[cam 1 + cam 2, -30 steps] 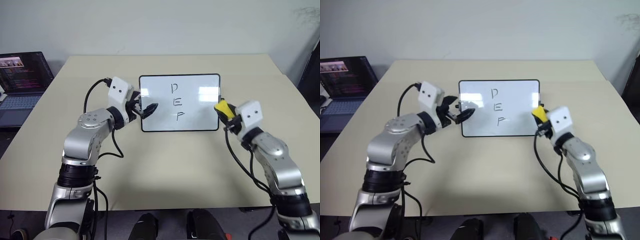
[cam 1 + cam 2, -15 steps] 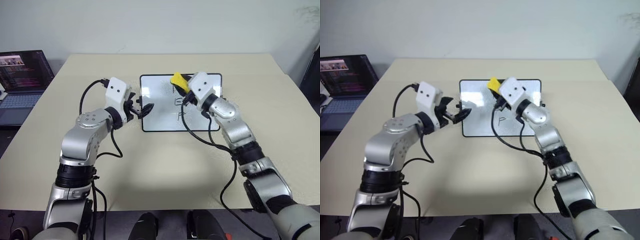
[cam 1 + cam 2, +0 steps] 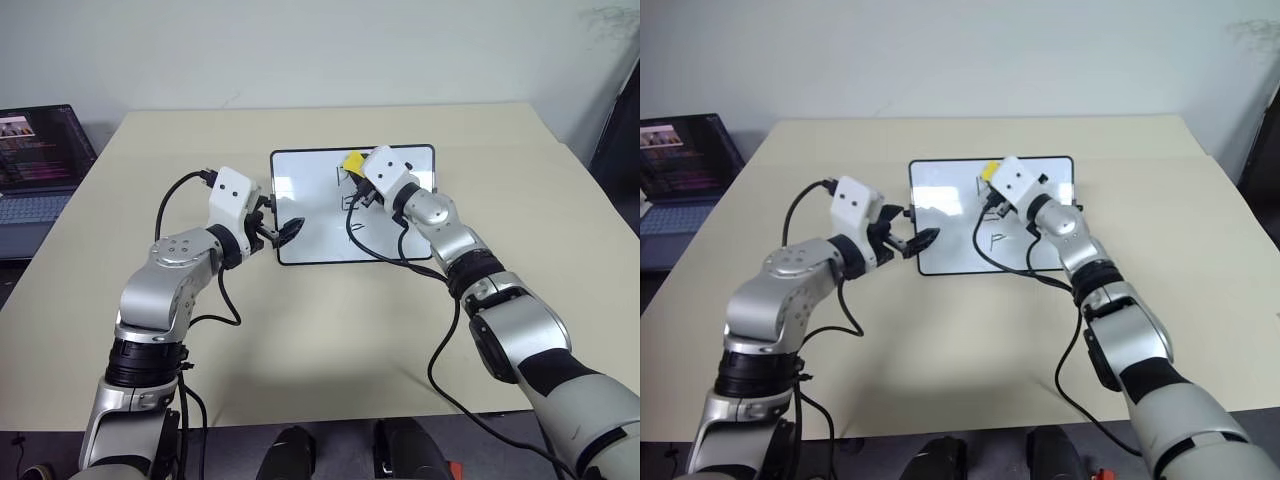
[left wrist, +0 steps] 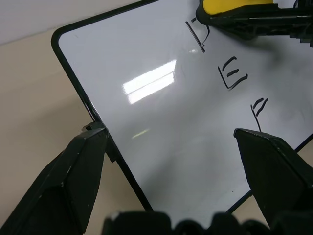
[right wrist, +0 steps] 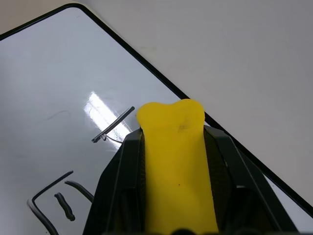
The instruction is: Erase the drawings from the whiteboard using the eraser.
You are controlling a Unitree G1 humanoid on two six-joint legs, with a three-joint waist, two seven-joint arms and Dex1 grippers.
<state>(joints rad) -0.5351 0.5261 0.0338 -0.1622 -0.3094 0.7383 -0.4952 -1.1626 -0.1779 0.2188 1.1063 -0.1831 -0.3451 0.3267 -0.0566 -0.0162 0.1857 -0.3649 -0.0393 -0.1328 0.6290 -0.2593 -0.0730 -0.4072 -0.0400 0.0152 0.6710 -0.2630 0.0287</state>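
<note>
Over the whiteboard (image 3: 310, 215), right end effector (image 5: 173, 147) pinching the eraser (image 5: 178, 166) above drawings (image 4: 234, 78); left end effector (image 4: 190, 142) spread

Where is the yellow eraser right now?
The eraser is pinched in the right gripper, over the top part of the whiteboard, right by the top letter of the drawings.

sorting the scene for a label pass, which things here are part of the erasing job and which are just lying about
Part of the job:
- small oblong yellow eraser, clamped in the right gripper
- glossy white whiteboard with thin black frame
- black marker drawings on it
- left gripper, open at the board's left edge

Lying about:
- dark open laptop, off beyond the table's left edge
- beige table
</note>
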